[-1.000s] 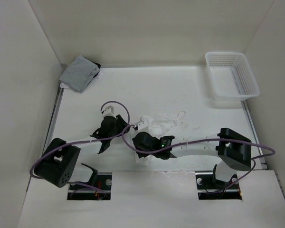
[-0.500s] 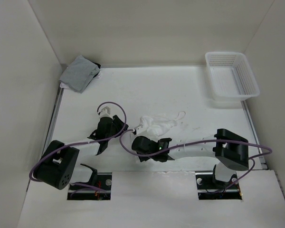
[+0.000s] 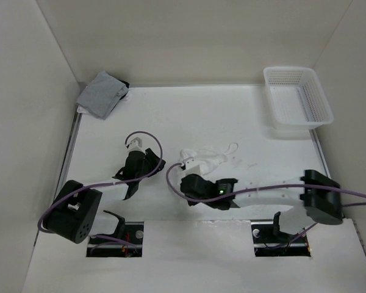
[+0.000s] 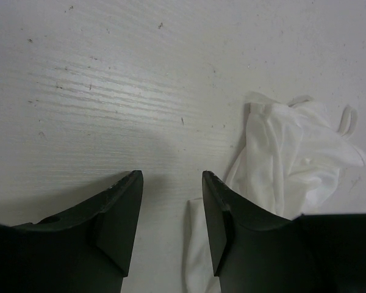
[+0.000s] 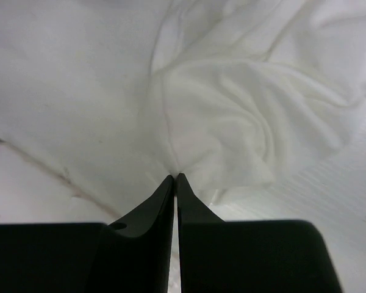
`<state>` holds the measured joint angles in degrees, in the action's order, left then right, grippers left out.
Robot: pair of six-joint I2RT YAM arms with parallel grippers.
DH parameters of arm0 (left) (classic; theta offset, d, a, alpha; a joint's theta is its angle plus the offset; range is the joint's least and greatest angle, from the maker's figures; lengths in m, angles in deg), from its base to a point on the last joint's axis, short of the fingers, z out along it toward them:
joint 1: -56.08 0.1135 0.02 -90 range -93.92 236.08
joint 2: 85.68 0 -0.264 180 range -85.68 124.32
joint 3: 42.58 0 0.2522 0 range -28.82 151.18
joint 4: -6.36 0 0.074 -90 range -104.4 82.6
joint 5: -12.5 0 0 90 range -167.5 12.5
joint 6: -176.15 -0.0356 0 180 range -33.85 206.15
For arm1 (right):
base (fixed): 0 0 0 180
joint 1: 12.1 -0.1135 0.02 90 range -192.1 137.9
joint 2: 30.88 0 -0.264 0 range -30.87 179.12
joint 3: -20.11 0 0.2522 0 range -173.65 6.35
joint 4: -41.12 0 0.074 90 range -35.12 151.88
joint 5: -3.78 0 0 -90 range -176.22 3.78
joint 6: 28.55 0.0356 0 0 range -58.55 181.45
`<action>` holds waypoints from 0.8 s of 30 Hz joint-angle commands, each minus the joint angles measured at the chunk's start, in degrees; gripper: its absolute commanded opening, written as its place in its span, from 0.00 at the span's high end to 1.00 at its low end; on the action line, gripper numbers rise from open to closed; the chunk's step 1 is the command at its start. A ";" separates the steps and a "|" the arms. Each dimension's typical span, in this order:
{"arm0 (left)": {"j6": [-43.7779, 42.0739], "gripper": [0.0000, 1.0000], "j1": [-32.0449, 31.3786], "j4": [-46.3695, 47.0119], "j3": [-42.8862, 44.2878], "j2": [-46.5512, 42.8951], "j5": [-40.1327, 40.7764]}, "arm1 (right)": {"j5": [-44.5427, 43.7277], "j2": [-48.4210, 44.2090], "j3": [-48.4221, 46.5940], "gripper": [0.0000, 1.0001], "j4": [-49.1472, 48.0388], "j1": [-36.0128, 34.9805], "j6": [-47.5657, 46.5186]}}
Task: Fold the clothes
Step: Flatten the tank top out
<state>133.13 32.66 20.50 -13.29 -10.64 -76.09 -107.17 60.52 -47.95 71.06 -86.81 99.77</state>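
Soft white camisole [image 5: 244, 104], crumpled and creased; right end effector [image 5: 175, 178] clamped on a fold. Left end effector [image 4: 171, 183] apart above the grained counter [image 4: 110, 85].

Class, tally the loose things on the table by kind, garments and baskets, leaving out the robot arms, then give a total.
Garments: 2 (white camisole, grey folded garment)
Baskets: 1 (white basket)
Total: 3
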 commanded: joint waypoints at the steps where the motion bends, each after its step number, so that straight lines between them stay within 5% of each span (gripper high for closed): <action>1: 0.39 0.57 -1.84 1.81 0.29 -0.95 -1.49 | -6.21 -15.70 4.98 0.93 -3.09 0.14 1.75; 12: -0.40 0.51 -7.03 -3.81 -0.23 -3.59 -2.11 | -5.07 -59.37 28.53 0.94 -0.63 11.12 16.58; 20: -1.01 0.50 -8.96 -9.70 -2.52 -8.16 0.26 | -12.06 -64.15 32.77 0.98 10.60 7.28 30.03; 24: -2.33 0.59 -12.73 -12.95 -0.94 -7.02 0.17 | -17.89 -62.39 29.26 0.98 14.49 5.77 29.97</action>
<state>132.85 23.32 12.50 -14.93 -17.85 -76.48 -117.62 -2.89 -15.17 80.88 -79.91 126.48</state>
